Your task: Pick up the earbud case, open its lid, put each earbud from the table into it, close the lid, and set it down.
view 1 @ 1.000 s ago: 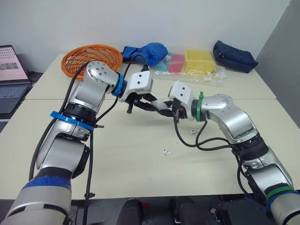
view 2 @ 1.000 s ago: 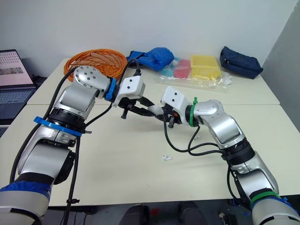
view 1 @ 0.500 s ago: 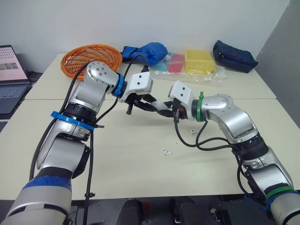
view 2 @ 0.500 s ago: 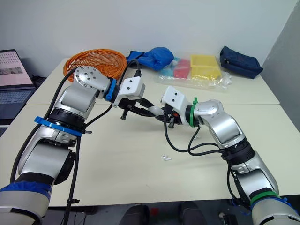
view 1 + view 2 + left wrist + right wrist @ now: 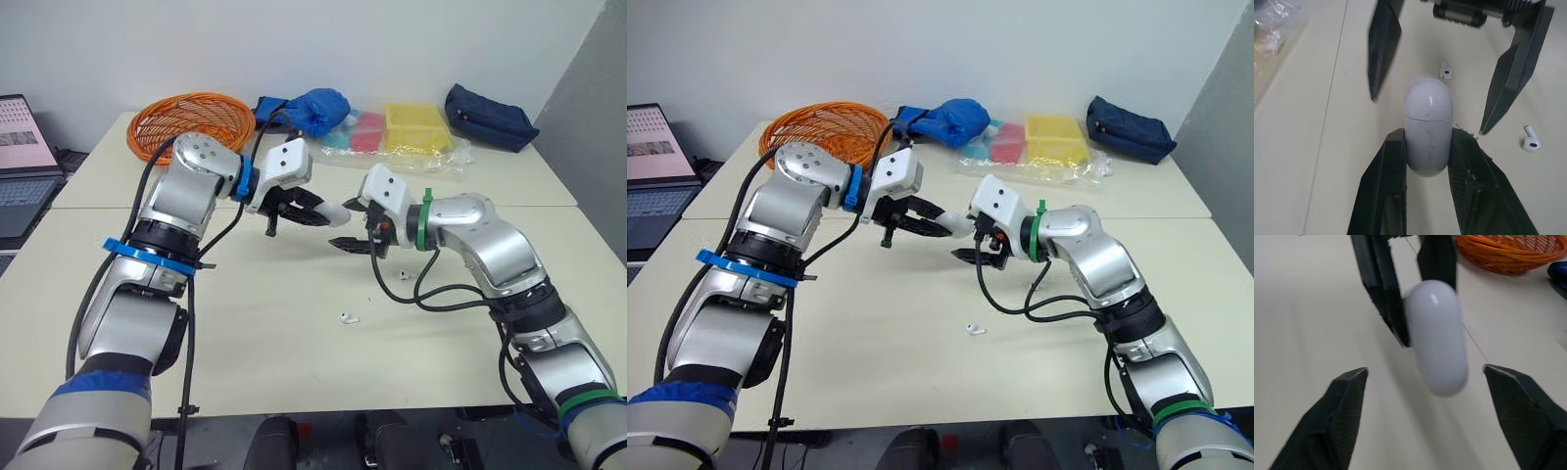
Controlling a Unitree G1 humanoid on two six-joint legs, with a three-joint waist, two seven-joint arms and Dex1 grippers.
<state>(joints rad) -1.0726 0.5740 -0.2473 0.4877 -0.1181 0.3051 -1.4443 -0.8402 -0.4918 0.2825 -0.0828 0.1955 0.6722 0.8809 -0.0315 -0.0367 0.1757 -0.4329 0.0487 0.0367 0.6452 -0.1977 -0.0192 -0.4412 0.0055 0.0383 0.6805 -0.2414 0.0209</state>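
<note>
- Left gripper [image 5: 313,210]: centre of the head camera's frame. We log its two black fingers clamped on the lower half of the earbud case, holding it clear of the table.
- Smooth white pill-shaped earbud case [image 5: 1428,128]: held in the air at mid-frame, rounded lid end pointing towards the right gripper. We note the lid is closed, with its seam showing as a thin line.
- Right gripper [image 5: 351,225]: just right of centre, facing the left one. Its fingers are spread wide to either side of the case's free end, and we see a gap on both sides.
- Two small white earbuds: one [image 5: 349,317] lies on the table below centre. The other [image 5: 403,273] lies under the right forearm, well apart from the first.
- Cream table [image 5: 274,352]: fills the lower frame.
- Orange woven wire basket [image 5: 186,117]: upper left.
- Blue fabric bundle [image 5: 313,106]: top centre.
- Yellow plastic tray in a clear bag [image 5: 415,127]: upper right of centre.
- Dark navy zip pouch [image 5: 490,116]: upper right.
</note>
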